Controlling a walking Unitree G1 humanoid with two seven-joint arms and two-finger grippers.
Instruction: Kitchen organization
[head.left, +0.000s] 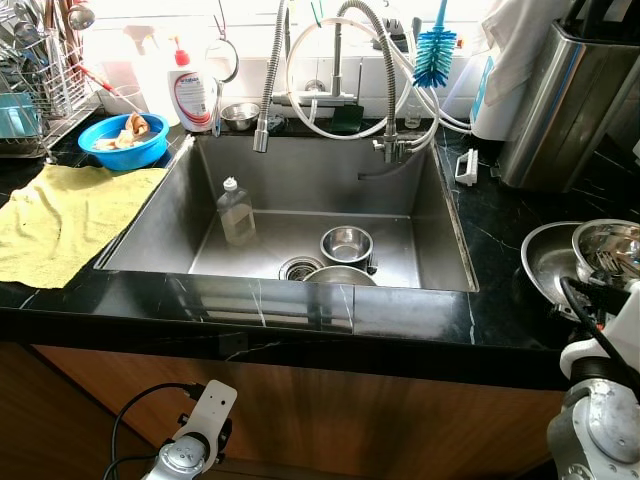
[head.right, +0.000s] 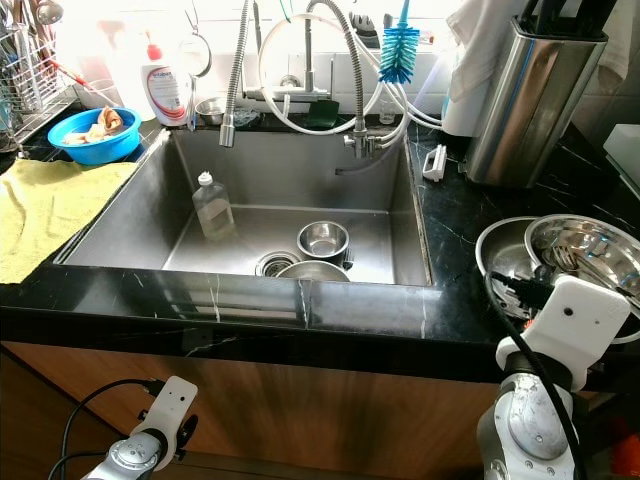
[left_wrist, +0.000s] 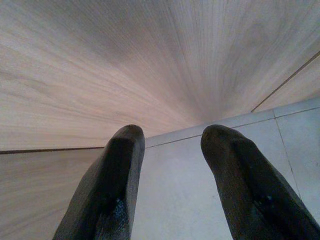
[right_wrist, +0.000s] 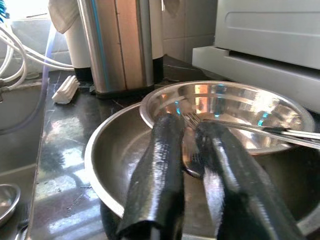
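The right gripper (right_wrist: 187, 150) reaches over the black countertop (head.right: 455, 215) at the sink's right, its fingers nearly together above two nested steel bowls (right_wrist: 225, 107); whether they pinch the cutlery (right_wrist: 250, 127) lying there is hard to tell (the fingers cover the contact point). The left gripper (left_wrist: 172, 150) hangs low before the wooden cabinet front (left_wrist: 125, 60), fingers spread with nothing between them. In the sink (head.left: 180, 210) stand a clear bottle (head.left: 236, 210) and a small steel bowl (head.left: 346, 243); a second bowl (head.left: 340, 275) at the near wall is partly cut off by the rim. A yellow cloth (head.left: 60, 215) lies left of the sink.
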